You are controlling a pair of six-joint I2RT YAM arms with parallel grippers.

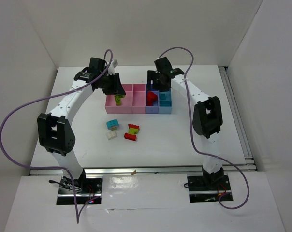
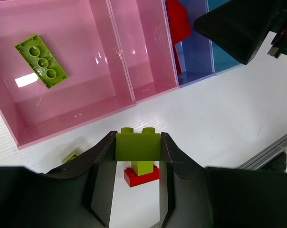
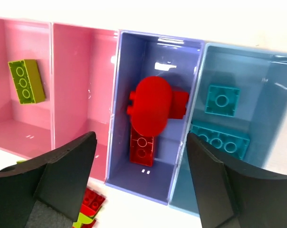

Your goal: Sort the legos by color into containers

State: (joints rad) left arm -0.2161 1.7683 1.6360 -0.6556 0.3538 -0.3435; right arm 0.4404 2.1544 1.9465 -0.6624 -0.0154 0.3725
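Observation:
My left gripper (image 1: 117,92) (image 2: 138,151) is shut on a yellow-green brick (image 2: 137,145) (image 1: 118,100), held above the near edge of the leftmost pink bin (image 1: 112,107). That bin holds a flat yellow-green brick (image 2: 40,61). The second pink bin (image 2: 143,52) is empty. My right gripper (image 1: 153,83) (image 3: 141,178) is open and empty over the dark blue bin (image 3: 134,183), which holds red pieces (image 3: 150,107). The light blue bin (image 3: 257,71) holds two teal bricks (image 3: 222,99).
On the table in front of the bins lie a teal brick (image 1: 112,124), a whitish brick (image 1: 111,136), a yellow-green and red stack (image 1: 133,128) and a red brick (image 1: 130,137). The two grippers are close together over the bin row.

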